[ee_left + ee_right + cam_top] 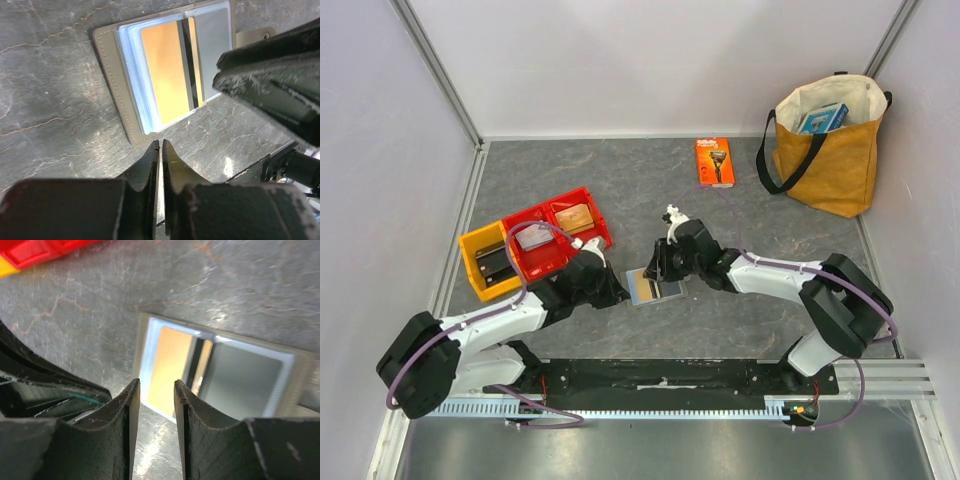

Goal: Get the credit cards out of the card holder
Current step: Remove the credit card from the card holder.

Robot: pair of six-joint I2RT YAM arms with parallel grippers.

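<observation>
The wallet (654,287) lies open, orange card (165,70) showing. The left gripper (160,145) is closed, the right gripper (156,386) slightly open.

No lettering can be read anywhere in these views. The orange package (713,162) at the far side of the counter (620,180) carries some printing, but it is too small to make out. The blue box (822,118) in the tan bag (825,165) shows only blurred marks. The orange card (165,75) in the open wallet (121,85) has a dark stripe and no legible words or numbers.
</observation>
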